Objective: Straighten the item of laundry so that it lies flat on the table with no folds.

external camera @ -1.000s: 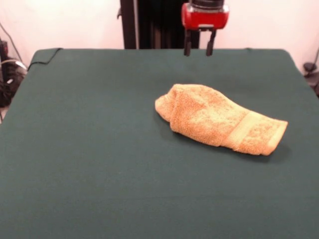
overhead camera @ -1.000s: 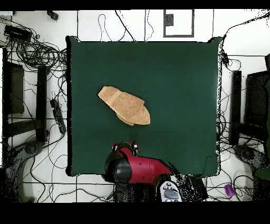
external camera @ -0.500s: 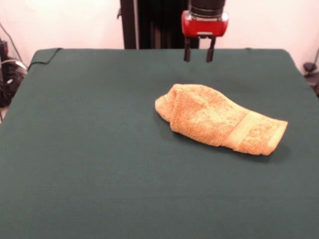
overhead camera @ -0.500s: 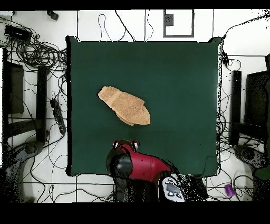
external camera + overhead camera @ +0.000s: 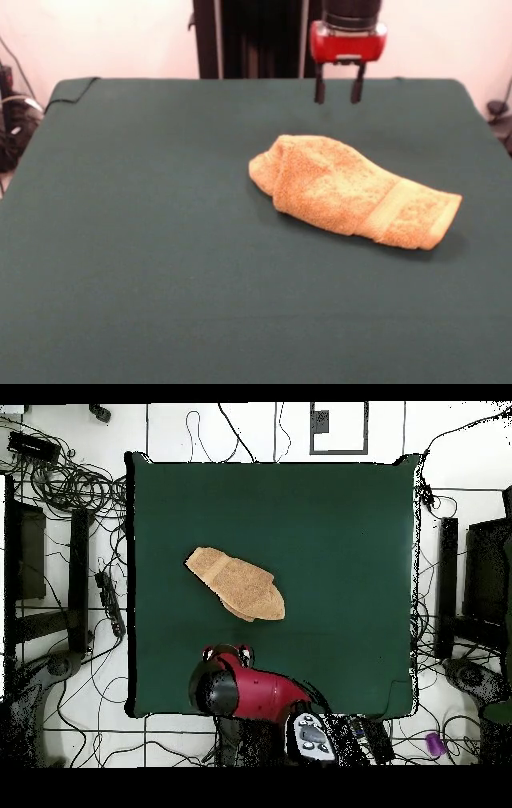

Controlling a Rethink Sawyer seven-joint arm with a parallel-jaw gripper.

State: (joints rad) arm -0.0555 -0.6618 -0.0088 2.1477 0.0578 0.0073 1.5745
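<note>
- Since a second ago the gripper (image 5: 337, 89) has slid rightward in the front view; the towel (image 5: 352, 192) has not moved.
- The table (image 5: 144, 240) is dark green cloth; cables (image 5: 70, 484) litter the floor around it.
- The gripper hangs above the far edge with its two fingers (image 5: 320, 88) parted, holding and touching nothing.
- The golden-orange towel lies bunched right of centre, folded over itself, its woven band (image 5: 392, 206) toward the right end.

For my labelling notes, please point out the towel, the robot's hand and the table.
towel (image 5: 344, 192): front view, on its folded middle.
hand (image 5: 336, 90): front view, midway between the two open fingertips.
table (image 5: 144, 240): front view, on bare green cloth.
</note>
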